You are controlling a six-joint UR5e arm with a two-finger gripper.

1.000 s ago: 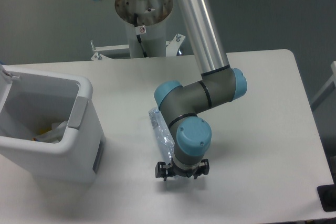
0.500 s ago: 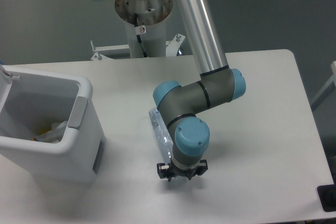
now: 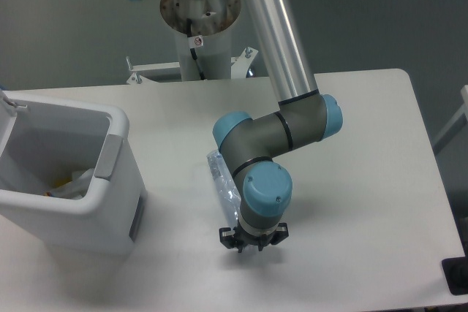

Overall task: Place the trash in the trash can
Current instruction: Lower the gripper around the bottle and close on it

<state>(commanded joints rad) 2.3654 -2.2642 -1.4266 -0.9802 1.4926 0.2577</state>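
The trash in view is a long clear bluish bottle (image 3: 222,184) lying on the white table, running from under the arm's elbow toward the front edge. My gripper (image 3: 253,245) points straight down over the bottle's near end. Its black finger links are drawn in close on either side of that end, and the wrist hides the fingertips. The trash can (image 3: 60,204), a white boxy bin with a grey rim panel, stands at the left, about a hand's width from the bottle. Pale crumpled items (image 3: 74,181) lie inside it.
The arm's base column (image 3: 199,31) rises behind the table's back edge. The silver upper arm slants down over the table's back edge. A black object (image 3: 456,276) sits at the table's front right corner.
The black finger links have drawn inward around the bottle's near end. The wrist has stayed in place. The bottle and the bin have not moved.
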